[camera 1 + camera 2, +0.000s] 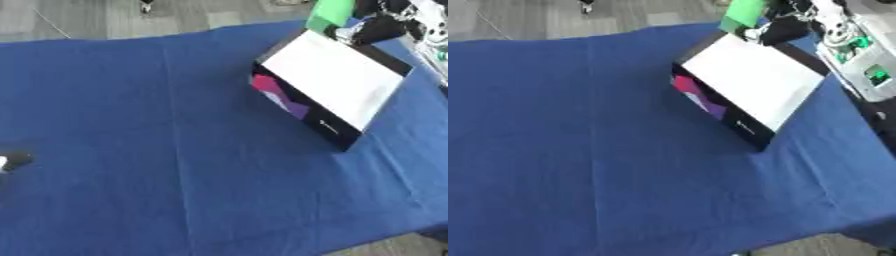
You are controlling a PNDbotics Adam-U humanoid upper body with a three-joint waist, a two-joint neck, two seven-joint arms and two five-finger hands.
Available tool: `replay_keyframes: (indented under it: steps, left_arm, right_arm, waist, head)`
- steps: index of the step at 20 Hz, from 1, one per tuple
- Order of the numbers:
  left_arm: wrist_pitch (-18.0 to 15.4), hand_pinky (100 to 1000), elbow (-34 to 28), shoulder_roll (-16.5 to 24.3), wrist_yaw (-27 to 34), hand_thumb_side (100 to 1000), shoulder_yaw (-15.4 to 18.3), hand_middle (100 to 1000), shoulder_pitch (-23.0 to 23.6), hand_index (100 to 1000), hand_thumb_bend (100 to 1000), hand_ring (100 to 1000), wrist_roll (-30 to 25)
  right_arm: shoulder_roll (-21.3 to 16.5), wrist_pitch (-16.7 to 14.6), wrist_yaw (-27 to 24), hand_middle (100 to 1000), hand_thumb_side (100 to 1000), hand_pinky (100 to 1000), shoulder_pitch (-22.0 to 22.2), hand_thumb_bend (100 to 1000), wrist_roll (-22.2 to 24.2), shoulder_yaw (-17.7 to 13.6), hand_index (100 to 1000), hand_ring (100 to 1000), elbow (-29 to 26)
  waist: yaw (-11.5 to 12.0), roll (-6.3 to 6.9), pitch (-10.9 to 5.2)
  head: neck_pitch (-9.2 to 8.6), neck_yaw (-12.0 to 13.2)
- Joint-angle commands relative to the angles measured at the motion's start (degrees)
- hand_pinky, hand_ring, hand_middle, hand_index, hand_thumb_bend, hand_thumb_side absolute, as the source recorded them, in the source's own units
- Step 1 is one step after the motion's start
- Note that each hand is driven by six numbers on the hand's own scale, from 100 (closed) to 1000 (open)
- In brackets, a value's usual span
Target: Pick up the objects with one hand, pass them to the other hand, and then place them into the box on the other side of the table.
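Left eye view catches, at the table's left edge, a small black and white part (12, 161) just poking in — whether it belongs to the left hand, or how any fingers there are set, cannot be told. From there the blue cloth (175, 150) runs over the table, creased in long lines toward the near edge, with nothing standing on its middle. Toward the far right corner sits the box (750, 82), white inside with black walls and a pink and purple patch on its near-left wall; it looks tilted. Above its far corner the right hand (785, 27), black, holds a green object (744, 12) — its fingers are curled round the object's lower end, over the box's far rim.
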Motion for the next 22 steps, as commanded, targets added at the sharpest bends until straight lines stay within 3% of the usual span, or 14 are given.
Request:
replay_keyframes:
  steps: [1,7,10,15,22]
  left_arm:
    - [0.45,737,-2.17,2.18,0.71,406,1.57,689,-0.46,789,971,668,0.69]
    - [0.8,737,-3.41,2.58,1.45,402,2.71,689,-0.51,789,969,667,1.84]
    - [0.99,738,-3.58,2.77,1.55,402,3.17,690,-0.44,790,969,668,2.29]
    - [1.29,739,-3.47,3.11,1.6,402,3.96,690,-0.17,790,974,669,3.14]
    - [1.69,735,-3.58,4.02,1.6,400,5.12,688,0.5,790,969,667,4.31]
  right_arm:
    - [-2.91,-0.96,2.57,364,100,777,-0.33,506,0.07,-0.67,553,642,3.41]
    - [-2.26,-2.65,7.27,394,100,781,-0.27,517,1.87,0.17,580,661,8.98]
    - [-2.12,-3.61,9.46,505,100,791,-0.03,529,3.05,0.15,682,706,10.29]
    - [-2.18,-3.79,12.74,767,172,825,0.64,639,3.27,-0.77,852,801,10.85]
    - [-1.97,-1.86,11.64,781,182,823,1.84,638,0.38,-2.59,865,807,10.17]
  waist:
    - [0.26,0.74,-0.11]
    - [1.01,0.76,0.19]
    - [1.16,0.76,0.33]
    - [1.14,0.76,0.37]
    - [1.0,0.82,0.27]
  head:
    - [-1.09,-0.82]
    - [-1.3,-1.02]
    - [-1.17,-0.62]
    - [-0.92,0.56]
    - [-0.71,2.55]
